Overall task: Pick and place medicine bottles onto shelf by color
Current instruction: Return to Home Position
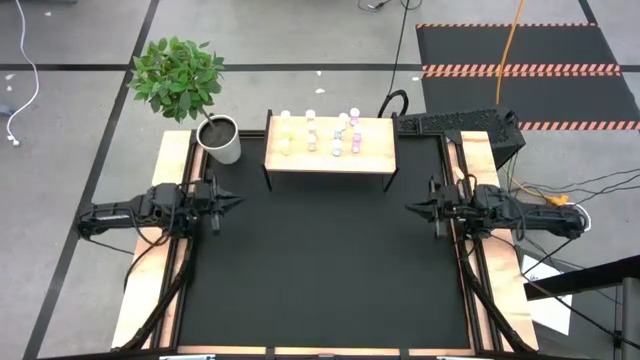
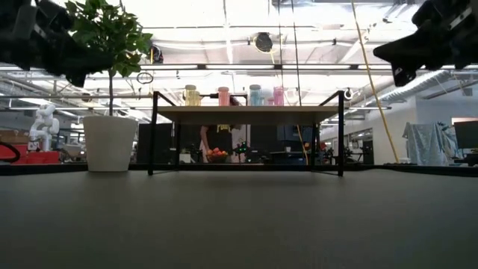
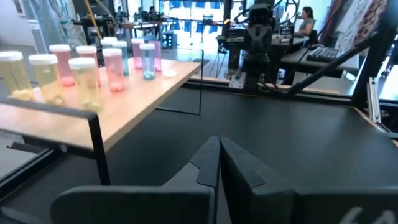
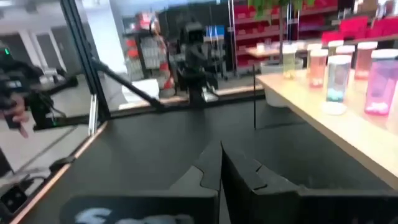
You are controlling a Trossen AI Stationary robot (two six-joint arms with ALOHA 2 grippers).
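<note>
The shelf, a light wooden board on thin dark legs, stands at the table's far middle. Several medicine bottles with white caps stand upright on their bases on it: yellow ones toward the left, teal and pink ones toward the right. My left gripper hovers shut at the table's left edge, pointing level toward the middle, with nothing in it. My right gripper hovers shut at the right edge, facing it, also with nothing in it. Both are nearer than the shelf.
A white pot with a green plant stands just left of the shelf at the far left. The black mat spreads between the two arms. Wooden strips border the table's left and right sides.
</note>
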